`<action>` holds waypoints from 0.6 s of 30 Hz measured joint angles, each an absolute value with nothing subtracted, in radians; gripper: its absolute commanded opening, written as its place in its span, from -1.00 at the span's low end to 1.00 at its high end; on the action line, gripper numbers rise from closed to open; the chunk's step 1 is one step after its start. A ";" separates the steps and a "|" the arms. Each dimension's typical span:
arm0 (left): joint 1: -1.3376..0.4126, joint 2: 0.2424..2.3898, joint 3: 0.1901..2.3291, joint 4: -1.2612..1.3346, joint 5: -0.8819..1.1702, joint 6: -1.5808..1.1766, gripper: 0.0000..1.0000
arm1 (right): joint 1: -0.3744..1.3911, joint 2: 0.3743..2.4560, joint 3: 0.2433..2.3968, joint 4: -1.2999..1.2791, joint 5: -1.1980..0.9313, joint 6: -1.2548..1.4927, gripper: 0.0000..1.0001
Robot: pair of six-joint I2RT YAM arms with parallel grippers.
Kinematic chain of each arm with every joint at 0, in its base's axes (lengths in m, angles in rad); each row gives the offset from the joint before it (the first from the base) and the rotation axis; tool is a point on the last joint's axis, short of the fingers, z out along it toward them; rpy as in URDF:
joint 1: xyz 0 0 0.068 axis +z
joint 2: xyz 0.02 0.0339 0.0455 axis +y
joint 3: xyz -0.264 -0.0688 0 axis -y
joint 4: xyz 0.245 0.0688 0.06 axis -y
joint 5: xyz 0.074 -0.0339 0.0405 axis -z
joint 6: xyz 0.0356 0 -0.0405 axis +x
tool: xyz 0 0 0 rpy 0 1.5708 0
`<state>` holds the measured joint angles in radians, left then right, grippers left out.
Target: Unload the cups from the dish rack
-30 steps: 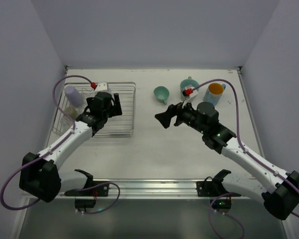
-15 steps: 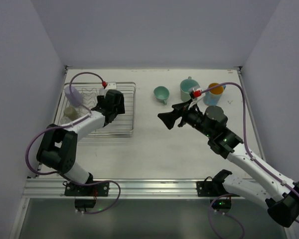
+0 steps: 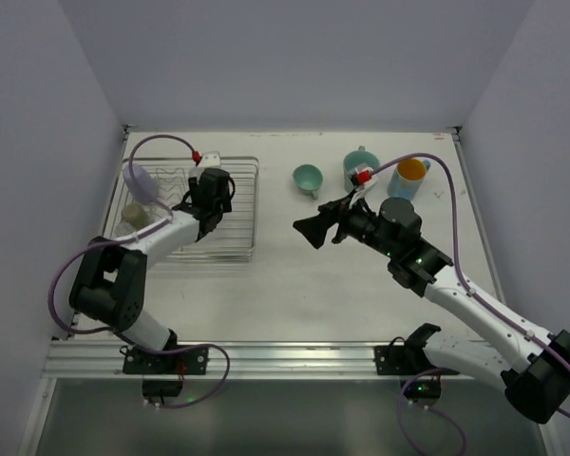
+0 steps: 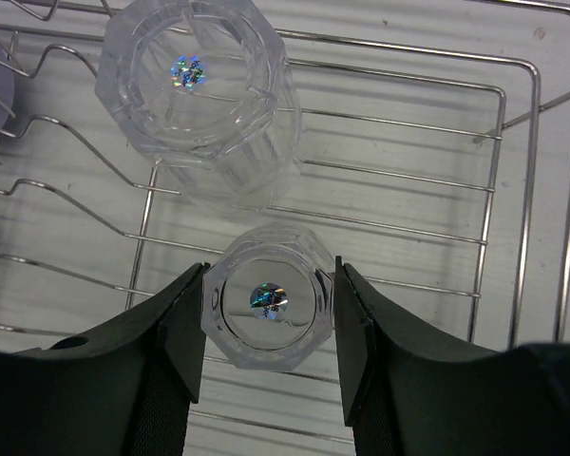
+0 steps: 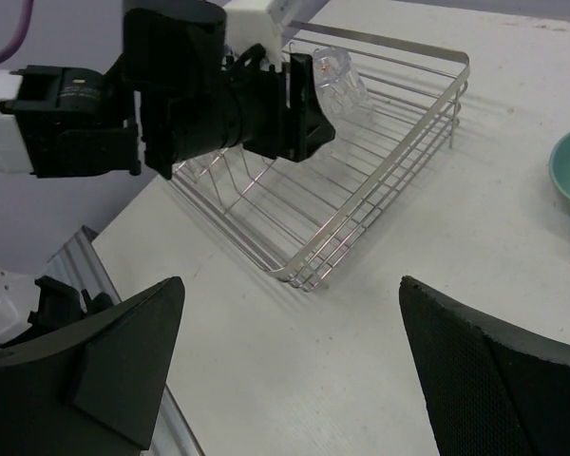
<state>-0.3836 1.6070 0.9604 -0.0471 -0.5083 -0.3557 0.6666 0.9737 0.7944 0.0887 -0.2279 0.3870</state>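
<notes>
We saw left gripper [image 4: 271, 271] apparently pinching the small clear faceted glass [image 4: 269, 309], which sat centred between its fingers, inverted, axis along the approach, inside silver wire dish rack [image 3: 237, 220]. Right gripper [image 3: 313, 226] was spread, empty, well apart.

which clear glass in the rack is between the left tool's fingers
The smaller clear glass, flanked by the fingers of the left tool; the larger glass sits beyond it in the dish rack, outside them.
</notes>
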 measured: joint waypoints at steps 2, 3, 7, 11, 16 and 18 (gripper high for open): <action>-0.384 1.536 0.919 -0.046 -0.487 -0.368 -0.61 | 0.667 0.995 0.794 0.102 -0.231 0.418 0.94; -0.384 1.482 0.890 -0.048 -0.473 -0.379 -0.62 | 0.667 1.009 0.794 0.109 -0.234 0.440 0.94; -0.387 1.222 0.812 -0.054 -0.393 -0.421 -0.62 | 0.668 1.061 0.792 0.178 -0.265 0.546 0.92; -0.387 0.980 0.780 -0.022 -0.252 -0.492 -0.63 | 0.691 1.116 0.786 0.311 -0.326 0.648 0.76; -0.387 0.828 0.719 0.063 -0.043 -0.637 -0.64 | 0.751 1.207 0.806 0.419 -0.393 0.711 0.58; -0.387 0.801 0.682 0.101 0.029 -0.697 -0.66 | 0.767 1.235 0.810 0.469 -0.416 0.747 0.57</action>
